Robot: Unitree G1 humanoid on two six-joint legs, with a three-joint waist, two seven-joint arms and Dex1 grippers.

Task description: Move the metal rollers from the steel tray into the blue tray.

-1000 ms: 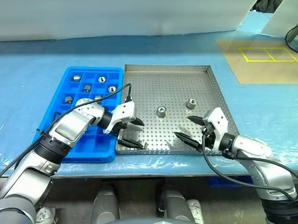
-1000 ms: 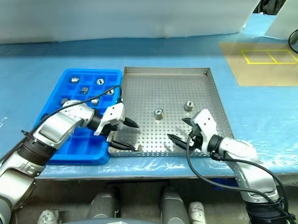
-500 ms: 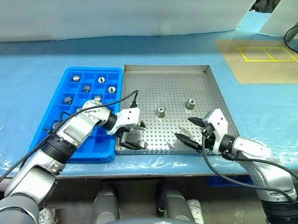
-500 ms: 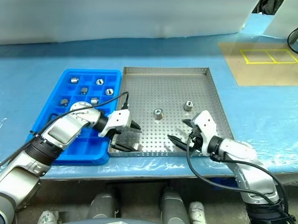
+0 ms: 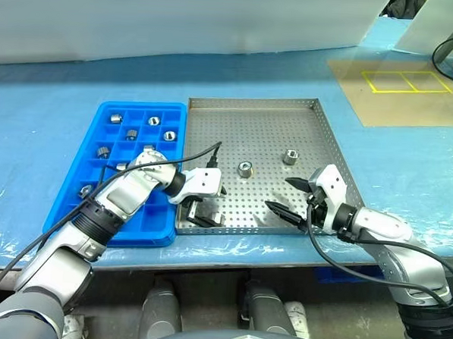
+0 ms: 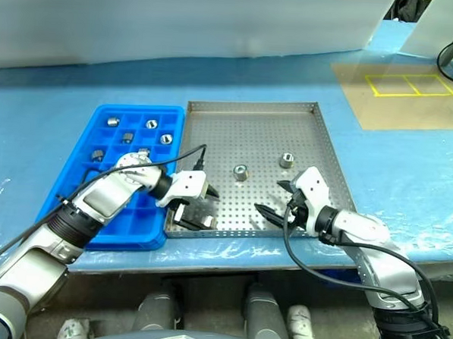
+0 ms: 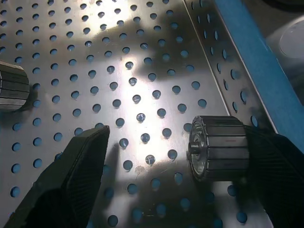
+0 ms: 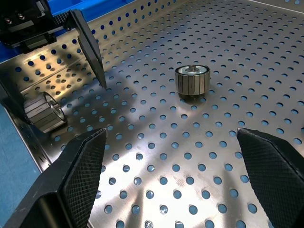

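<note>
Step in hand: you are lining up the left gripper (image 5: 206,203) on the roller lying on its side (image 7: 219,154) at the near left corner of the steel tray (image 5: 275,115).
Left gripper: jaws spread wide and holding nothing; in the left wrist view one finger (image 7: 278,164) sits right against that roller, the other finger (image 7: 76,168) stands well clear.
Right gripper (image 5: 293,194): wide open and empty, poised over the tray's near right part.
Other rollers: two stand upright mid-tray, the nearer one (image 5: 245,169) and the farther one (image 5: 291,156).
Blue tray (image 5: 132,225): touching the steel tray's left rim, several rollers already sit in its compartments.
Next move: centre the jaws on the roller, close, lift clear of the rim, and carry it to an empty compartment.
</note>
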